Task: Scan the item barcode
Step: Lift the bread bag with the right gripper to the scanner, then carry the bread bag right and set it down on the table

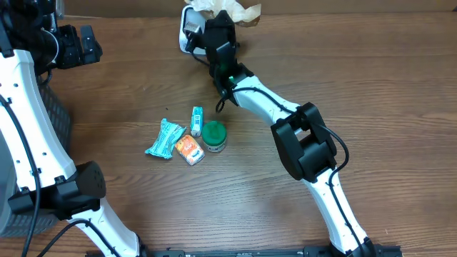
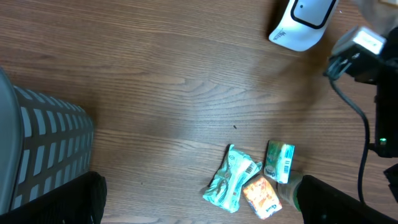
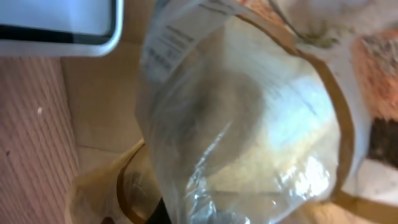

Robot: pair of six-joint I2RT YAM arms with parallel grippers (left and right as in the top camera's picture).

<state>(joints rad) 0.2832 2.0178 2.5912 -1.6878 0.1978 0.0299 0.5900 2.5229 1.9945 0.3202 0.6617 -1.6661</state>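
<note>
Wood in a warm brown makes up the counter (image 1: 371,78), and two white and black robot arms reach over it. The right claw (image 1: 220,20) is far across the counter, at the back edge. It is squeezed tight on a crinkly see-through plastic bag (image 1: 232,10) with a tan edge. The bag is lifted up and sits just beside a white barcode scanner with a dark window (image 1: 187,30). In the right wrist view the bag (image 3: 242,118) fills almost the whole picture. A white printed label on its top left part is turned toward the scanner (image 3: 59,28), but the print is too blurry to read. The left claw (image 2: 199,196) is spread wide and holds nothing. It hangs over the left side of the counter, next to a grey basket with a grid wall (image 2: 43,143). Four small things lie close together in the middle of the counter: a teal crinkly wrapper (image 1: 164,139), a small green and white box (image 1: 196,120), an orange packet (image 1: 189,150) and a little jar with a green lid (image 1: 213,135). The box touches the jar, and the orange packet lies between the wrapper and the jar.
</note>
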